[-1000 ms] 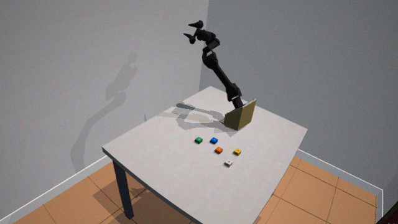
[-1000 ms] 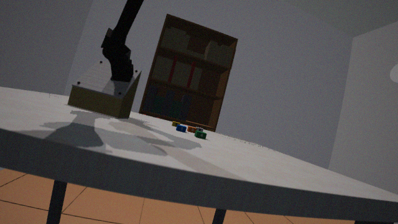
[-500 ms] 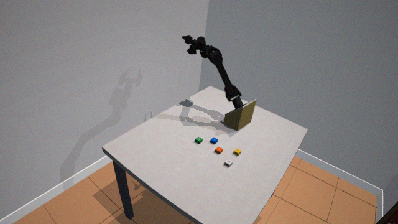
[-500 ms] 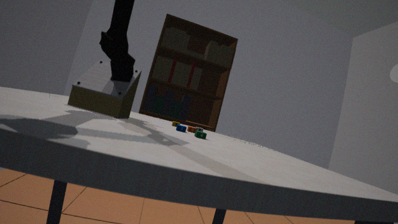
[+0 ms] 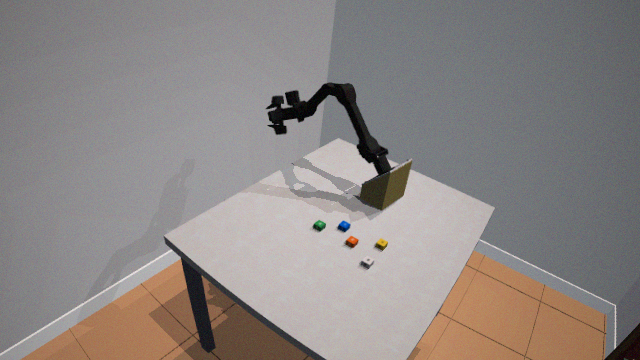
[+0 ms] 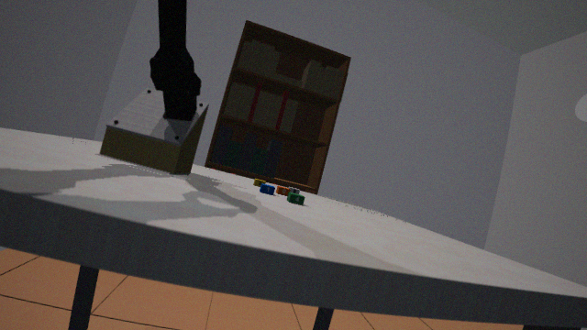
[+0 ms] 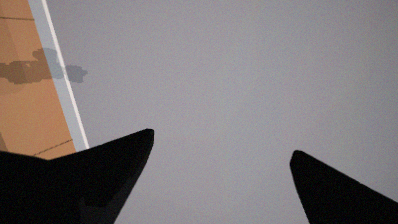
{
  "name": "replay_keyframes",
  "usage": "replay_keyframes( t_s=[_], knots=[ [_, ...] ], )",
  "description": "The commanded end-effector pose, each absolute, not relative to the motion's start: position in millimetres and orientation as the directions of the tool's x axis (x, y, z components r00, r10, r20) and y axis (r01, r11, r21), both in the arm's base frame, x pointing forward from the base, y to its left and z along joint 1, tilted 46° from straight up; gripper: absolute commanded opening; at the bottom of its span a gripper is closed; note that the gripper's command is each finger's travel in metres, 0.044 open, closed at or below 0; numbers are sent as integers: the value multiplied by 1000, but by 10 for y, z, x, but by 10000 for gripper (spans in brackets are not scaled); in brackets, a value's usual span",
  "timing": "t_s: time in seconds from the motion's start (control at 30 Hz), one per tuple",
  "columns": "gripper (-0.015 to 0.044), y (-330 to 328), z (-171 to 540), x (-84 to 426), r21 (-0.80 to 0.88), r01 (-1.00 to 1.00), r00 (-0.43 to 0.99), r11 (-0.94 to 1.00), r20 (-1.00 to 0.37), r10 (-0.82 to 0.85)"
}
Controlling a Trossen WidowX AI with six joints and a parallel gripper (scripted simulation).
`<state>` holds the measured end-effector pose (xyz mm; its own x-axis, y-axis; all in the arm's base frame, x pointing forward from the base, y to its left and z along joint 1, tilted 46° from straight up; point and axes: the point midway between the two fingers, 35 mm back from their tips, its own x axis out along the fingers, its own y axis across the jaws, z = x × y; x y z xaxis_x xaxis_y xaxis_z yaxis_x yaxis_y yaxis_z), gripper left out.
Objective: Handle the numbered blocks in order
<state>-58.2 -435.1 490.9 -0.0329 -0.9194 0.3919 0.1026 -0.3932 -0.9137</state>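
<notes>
Hand [image 5: 270, 116] [image 7: 221, 146] released, above the surface [image 5: 260, 240] [image 6: 367, 234]; faint digits near the orange block [image 5: 352, 241] [image 6: 282, 191] risk misordering.

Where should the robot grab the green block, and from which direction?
Probably by two opposite side walls, with the end effector coming straight down, fingers apart. The green block is small and low, lies flat, and has bare table around its sides.
</notes>
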Motion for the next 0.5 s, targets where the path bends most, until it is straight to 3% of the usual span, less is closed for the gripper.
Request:
replay_keyframes(
  t_s=[0.0, 0.2, 0.47],
  knots=[
    [400, -4624, 4451, -48, -932, 288, 31, -220, 239, -970],
    [400, -4770, 3641, 975, -872, 476, 160, 110, -37, -986],
    [400, -4327, 2574, 2272, -705, 520, 285, 481, -388, -876]
  ],
)
